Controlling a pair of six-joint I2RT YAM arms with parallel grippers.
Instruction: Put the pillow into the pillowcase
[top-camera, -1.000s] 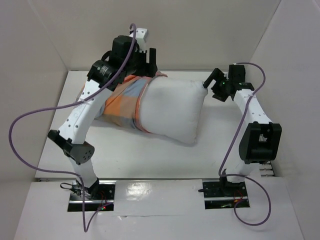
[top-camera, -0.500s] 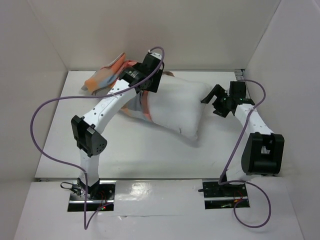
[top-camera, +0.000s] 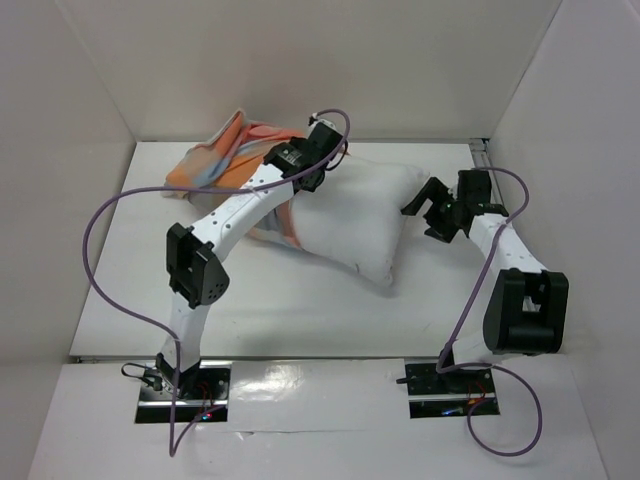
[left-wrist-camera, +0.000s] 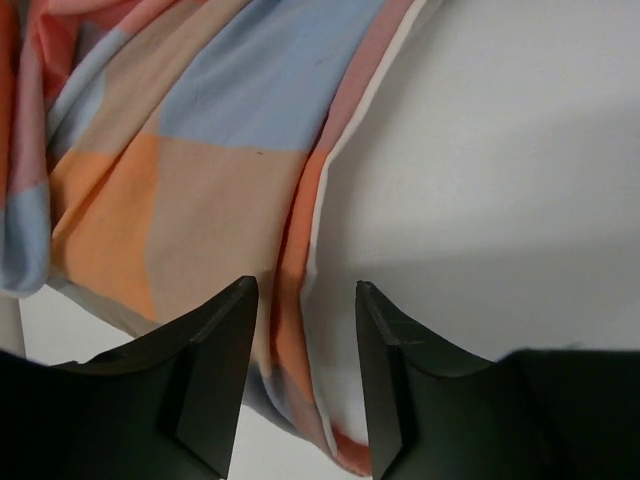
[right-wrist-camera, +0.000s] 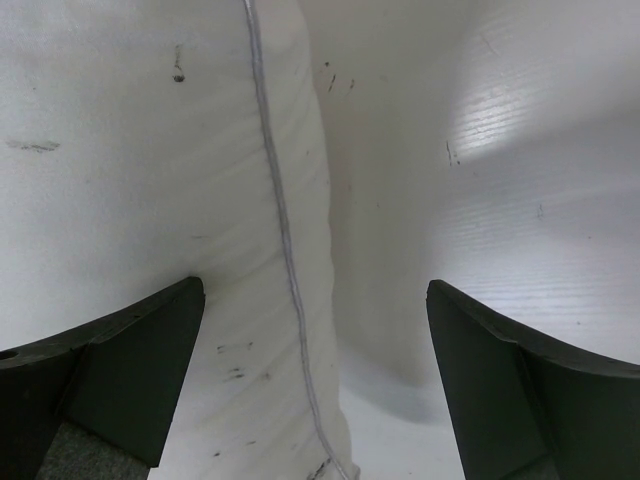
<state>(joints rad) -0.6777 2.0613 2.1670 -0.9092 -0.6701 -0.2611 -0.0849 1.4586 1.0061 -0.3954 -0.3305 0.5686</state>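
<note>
Just ahead of part-open, empty left gripper (left-wrist-camera: 306, 287): pillowcase (left-wrist-camera: 200, 170) hem. Ahead of wide-spread, empty right gripper (right-wrist-camera: 315, 285): seamed edge of pillow (right-wrist-camera: 130, 150).

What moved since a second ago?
The left tool came down and turned over the pillowcase at the far edge of the pillow, and the pillowcase's loose end got heaped up at the back left. The right tool drew back from the pillow's corner toward the near side, open. The pillow stayed put, its left end in the case.

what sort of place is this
Likely a robot lab test cell: plain white walls box in a white table, and two cabled arms are bolted at its near edge, over a pillow and pillowcase.
</note>
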